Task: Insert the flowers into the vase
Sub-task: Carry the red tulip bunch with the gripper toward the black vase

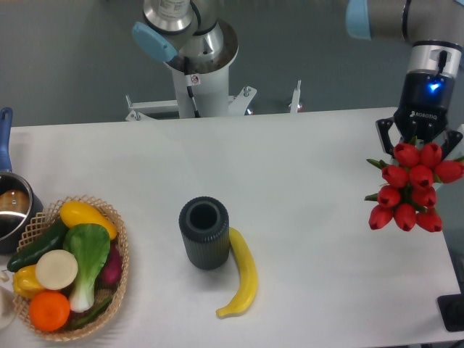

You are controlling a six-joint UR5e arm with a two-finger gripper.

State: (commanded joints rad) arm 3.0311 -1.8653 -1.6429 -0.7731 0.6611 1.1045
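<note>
The bunch of red tulips (412,187) is seen clamped in the gripper (419,145) at the table's (304,159) right edge; the ribbed dark grey vase (204,233) stands upright and empty mid-table, a banana (243,274) touching its right side; a wicker basket (116,250) at left is filled with vegetables and an orange (49,310); a steel pot (13,206) is seen beside it.

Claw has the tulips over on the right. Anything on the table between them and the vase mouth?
Nothing visible. The table is bare between the flowers under the claw and the vase. The banana lies against the vase's right side, below its open mouth.
</note>
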